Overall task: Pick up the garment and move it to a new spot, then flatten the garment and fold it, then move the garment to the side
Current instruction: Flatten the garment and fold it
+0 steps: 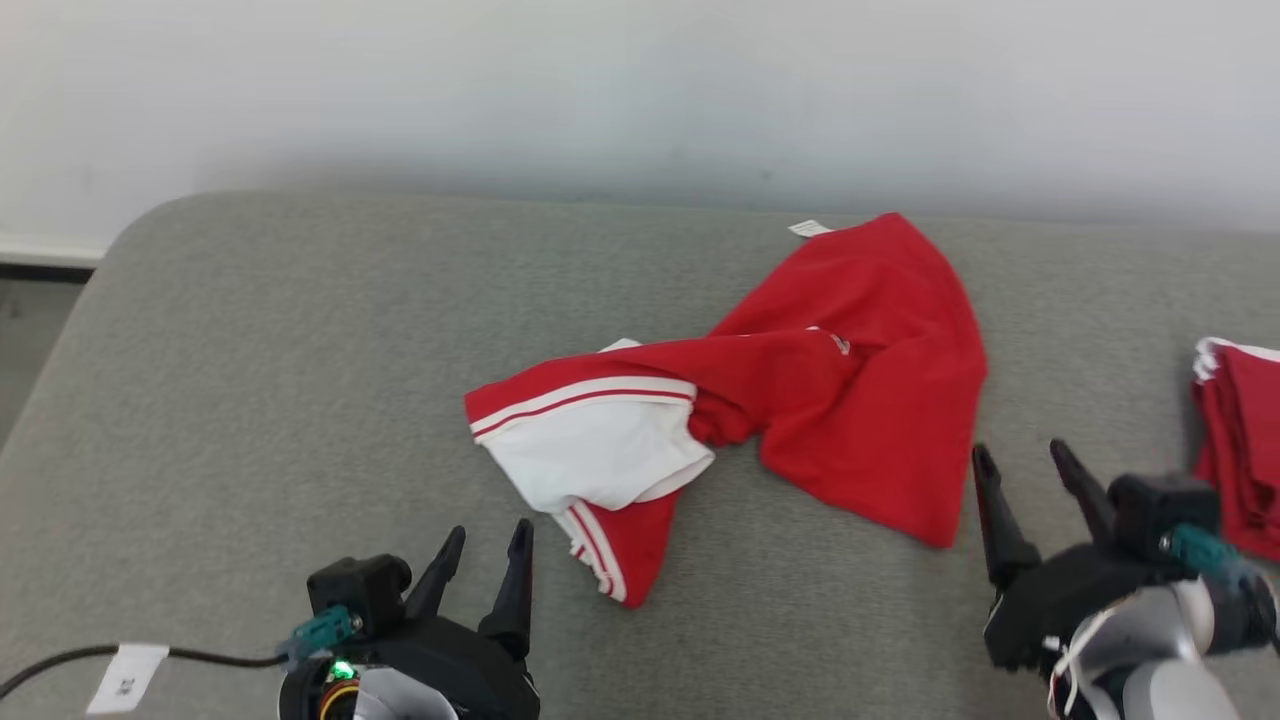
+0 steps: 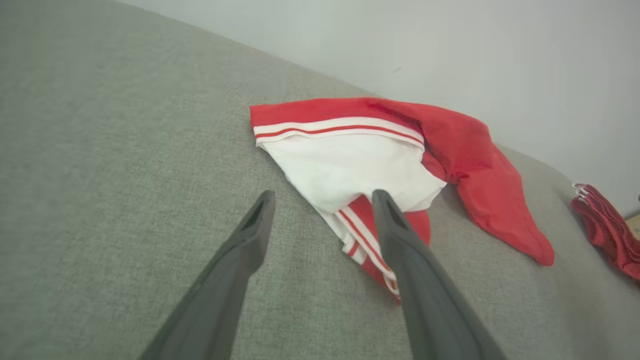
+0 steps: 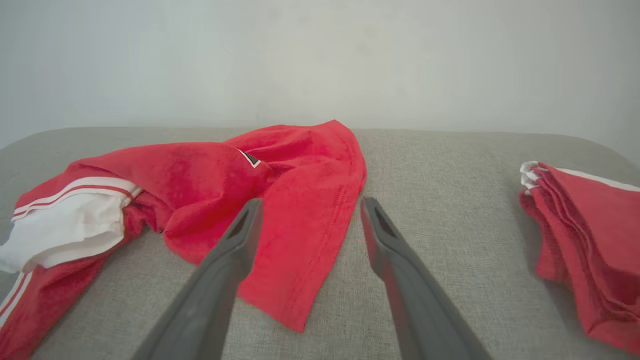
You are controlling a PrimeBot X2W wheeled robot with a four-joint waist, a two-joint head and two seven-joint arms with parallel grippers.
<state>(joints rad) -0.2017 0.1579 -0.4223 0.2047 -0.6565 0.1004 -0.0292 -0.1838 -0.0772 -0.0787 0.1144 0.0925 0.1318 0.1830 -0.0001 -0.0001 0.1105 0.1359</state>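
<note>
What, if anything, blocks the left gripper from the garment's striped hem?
Nothing visible, so likely yes: the open left gripper sits just short of the garment, with bare cushion between.

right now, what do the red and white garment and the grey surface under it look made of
Crumpled red and white garment: soft matte knit, perhaps cotton jersey; limp folds, stitched hem.
Grey padded surface: coarse woven upholstery fabric, matte; weave texture shows.
</note>
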